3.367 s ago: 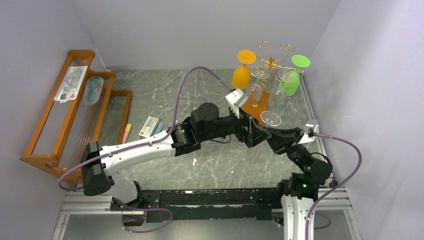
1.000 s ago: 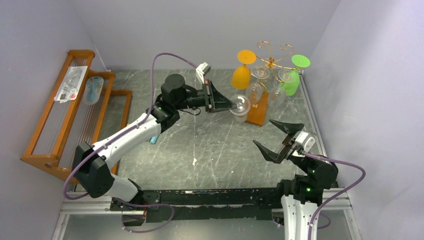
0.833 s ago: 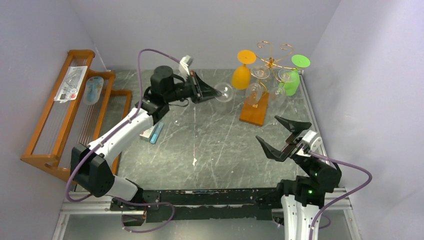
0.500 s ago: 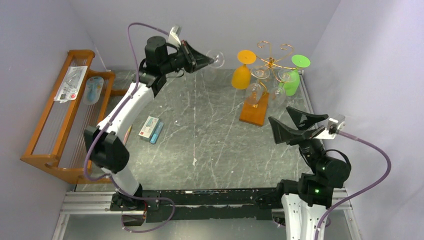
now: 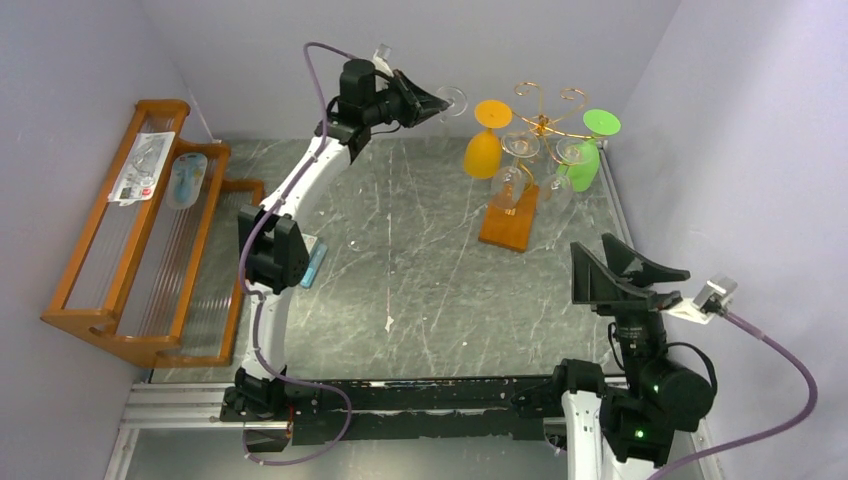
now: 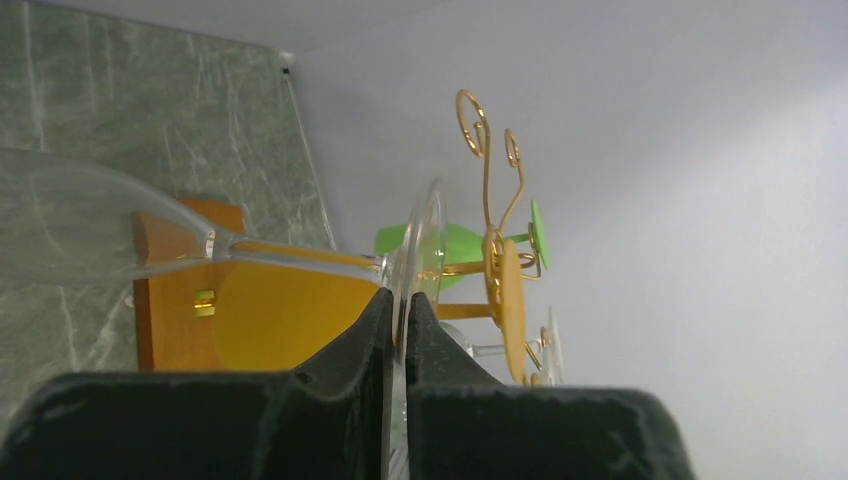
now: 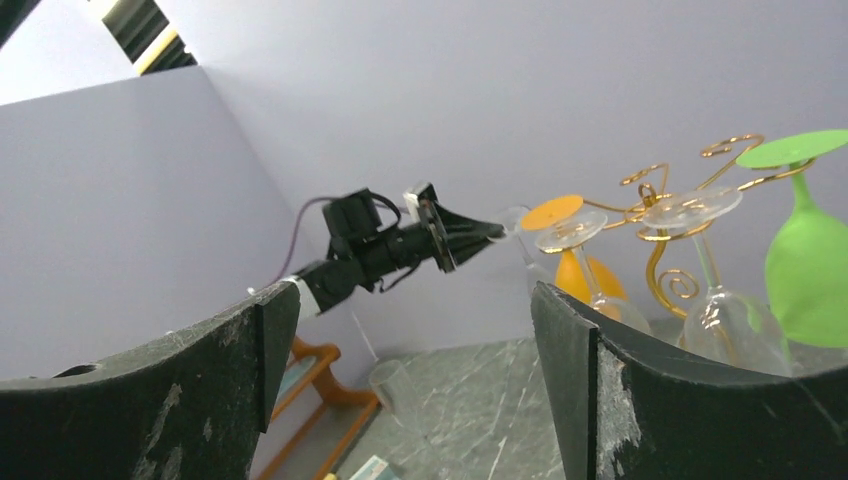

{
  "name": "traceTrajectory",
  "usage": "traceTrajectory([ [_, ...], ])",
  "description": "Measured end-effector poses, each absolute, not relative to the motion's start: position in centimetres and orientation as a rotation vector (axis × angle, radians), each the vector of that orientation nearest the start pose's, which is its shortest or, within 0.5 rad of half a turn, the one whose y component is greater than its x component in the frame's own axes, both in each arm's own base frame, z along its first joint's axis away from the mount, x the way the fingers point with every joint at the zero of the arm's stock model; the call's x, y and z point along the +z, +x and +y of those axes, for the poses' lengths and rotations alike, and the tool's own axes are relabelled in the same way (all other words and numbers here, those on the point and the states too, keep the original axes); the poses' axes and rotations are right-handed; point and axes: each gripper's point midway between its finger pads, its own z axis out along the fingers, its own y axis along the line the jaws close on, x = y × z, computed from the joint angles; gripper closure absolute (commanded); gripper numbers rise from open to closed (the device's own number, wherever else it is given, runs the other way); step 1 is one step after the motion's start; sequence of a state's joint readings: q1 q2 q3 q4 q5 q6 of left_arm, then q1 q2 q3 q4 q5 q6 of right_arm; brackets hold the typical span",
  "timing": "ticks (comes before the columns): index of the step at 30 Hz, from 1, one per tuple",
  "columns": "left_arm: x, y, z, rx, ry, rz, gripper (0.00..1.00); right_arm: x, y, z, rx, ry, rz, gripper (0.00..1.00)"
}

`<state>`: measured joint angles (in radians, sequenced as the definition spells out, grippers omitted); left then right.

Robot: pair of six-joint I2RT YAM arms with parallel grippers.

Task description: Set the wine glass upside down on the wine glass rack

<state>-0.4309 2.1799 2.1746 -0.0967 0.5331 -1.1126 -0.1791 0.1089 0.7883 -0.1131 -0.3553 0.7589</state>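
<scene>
Right now your left gripper (image 5: 430, 102) is clamped narrow on the wine glass (image 5: 453, 97). In the left wrist view its two fingers (image 6: 345, 345) pinch the edge of the clear foot, which you see edge-on. From there the stem runs off to the side toward the bowl.

The left arm is stretched up and far toward the back wall, so the glass hangs high over the table (image 5: 420, 280). It sits to the left of the wine glass rack (image 5: 545, 124), near the flat foot of the orange glass (image 5: 484, 142), and it is apart from the gold wire. The glass is not yet on the rack.

The rack stands at the far right of the table on its orange-brown wooden base (image 5: 508, 224). You can see the orange glass hanging upside down on its left side and a green glass (image 5: 587, 155) on its right. Two clear glasses (image 5: 512, 172) hang between them.

Your right gripper (image 5: 622, 270) has its jaws spread wide and holds nothing. It is raised at the near right, well apart from the rack, and its camera looks across at the left gripper and the hanging glasses.

The large slatted wooden rack (image 5: 105, 260) stands along the left wall.
</scene>
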Motion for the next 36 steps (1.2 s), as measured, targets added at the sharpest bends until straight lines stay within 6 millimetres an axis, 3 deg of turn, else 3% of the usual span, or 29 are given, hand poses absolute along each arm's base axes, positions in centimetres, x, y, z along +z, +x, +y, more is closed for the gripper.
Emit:
traceTrajectory([
  [4, 33.4, 51.5, -38.8, -1.607, -0.245, 1.933, 0.95, 44.6, 12.4, 5.8, 0.677, 0.21, 1.031, 0.16],
  [8, 33.8, 51.0, -40.1, -1.675, -0.264, 1.894, 0.95, 44.0, 14.1, 4.9, 0.675, 0.306, 1.116, 0.19],
  [18, 35.8, 51.1, -40.0, -1.741, -0.278, 1.792, 0.95, 42.8, 26.1, 5.6, 0.809, 0.362, 1.499, 0.26],
  [25, 37.4, 51.3, -38.6, -1.756, -0.285, 1.732, 0.95, 47.0, 33.5, 6.3, 0.89, 0.278, 1.555, 0.26],
  [28, 38.1, 51.4, -38.0, -1.758, -0.287, 1.713, 0.95, 49.1, 36.0, 7.7, 0.903, 0.214, 1.55, 0.26],
  [32, 39.0, 51.1, -36.7, -1.758, -0.304, 1.698, 0.95, 52.0, 39.1, 13.0, 0.937, 0.081, 1.549, 0.26],
  [36, 40.2, 50.4, -35.6, -1.772, -0.313, 1.679, 0.95, 52.0, 42.1, 17.0, 0.948, 0.012, 1.576, 0.26],
])
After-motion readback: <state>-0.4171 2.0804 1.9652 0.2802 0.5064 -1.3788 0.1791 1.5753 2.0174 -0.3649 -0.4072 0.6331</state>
